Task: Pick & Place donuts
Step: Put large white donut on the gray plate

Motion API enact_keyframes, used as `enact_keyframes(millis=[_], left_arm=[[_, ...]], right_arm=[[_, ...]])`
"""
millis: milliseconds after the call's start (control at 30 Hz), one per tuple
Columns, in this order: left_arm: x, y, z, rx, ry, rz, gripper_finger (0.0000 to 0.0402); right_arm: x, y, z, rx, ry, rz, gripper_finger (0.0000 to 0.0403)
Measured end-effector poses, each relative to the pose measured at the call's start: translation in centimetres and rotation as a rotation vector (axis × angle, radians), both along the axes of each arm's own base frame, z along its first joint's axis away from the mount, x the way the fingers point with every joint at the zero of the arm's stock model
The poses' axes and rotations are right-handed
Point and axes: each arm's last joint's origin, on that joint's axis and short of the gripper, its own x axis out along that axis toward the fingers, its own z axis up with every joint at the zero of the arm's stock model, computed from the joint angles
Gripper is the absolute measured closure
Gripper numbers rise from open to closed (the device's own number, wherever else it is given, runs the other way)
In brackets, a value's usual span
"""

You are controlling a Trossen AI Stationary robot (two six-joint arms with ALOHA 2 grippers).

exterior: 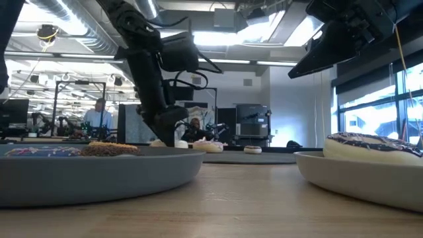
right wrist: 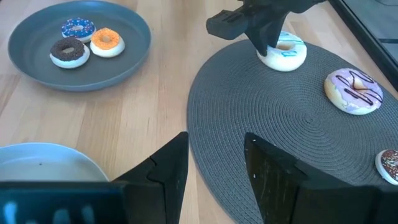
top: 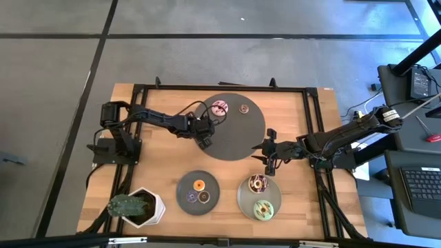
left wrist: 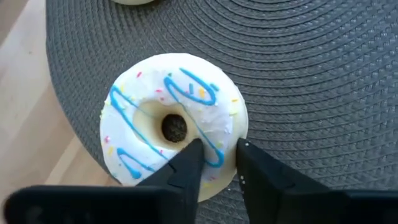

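Observation:
A white donut with blue icing lines lies on the left part of the round dark woven mat. My left gripper is down on it, closing on its ring. A pink-iced donut and a small brown one lie farther back on the mat. My right gripper hangs open above the mat's right edge with nothing between its fingers. My left gripper has the near part of the white donut's ring between its two fingers, one finger at the hole's edge and the other at the outer rim. The fingers slant down from the table's left. The donut lies flat on the mat.
A dark plate near the front holds three mini donuts: orange, purple and brown. A lighter plate to its right holds a chocolate-sprinkled donut and a green one. A potted plant stands front left.

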Motion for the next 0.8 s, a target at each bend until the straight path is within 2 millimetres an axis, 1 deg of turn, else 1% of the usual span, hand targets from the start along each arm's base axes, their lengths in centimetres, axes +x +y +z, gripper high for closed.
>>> enact_keyframes(millis=[167, 233, 333, 433, 500, 600, 700, 800], left_arm=[[0.0, 0.0, 0.0, 0.013, 0.009, -0.016, 0.0376], [0.0, -0.2, 0.4, 0.017, -0.002, -0.015, 0.0391], [0.3, -0.7, 1.9, 0.012, -0.058, -0.017, 0.0391], [1.3, -2.0, 4.3, 0.008, -0.162, -0.064, 0.0394], [2.0, -3.4, 5.6, -0.013, -0.242, -0.113, 0.0395], [3.2, -6.5, 6.8, -0.033, -0.399, -0.196, 0.0395], [4.1, -10.0, 7.6, -0.043, -0.542, -0.304, 0.0395], [4.8, -13.6, 7.8, -0.061, -0.666, -0.401, 0.0395]], right_arm=[[0.0, 0.0, 0.0, 0.000, 0.000, 0.000, 0.0245], [0.0, 0.0, 0.0, 0.001, -0.001, -0.001, 0.0245], [0.0, 0.0, 0.0, 0.001, 0.000, 0.000, 0.0245], [-0.1, -0.1, -0.1, -0.007, 0.009, -0.017, 0.0245], [-0.3, -0.3, -0.1, -0.023, 0.022, -0.083, 0.0245], [-0.4, -0.4, 0.2, -0.021, 0.001, -0.133, 0.0245], [-0.5, -0.3, 0.3, 0.013, 0.006, -0.090, 0.0245], [-0.8, -0.2, 0.4, 0.045, 0.021, -0.053, 0.0245]])
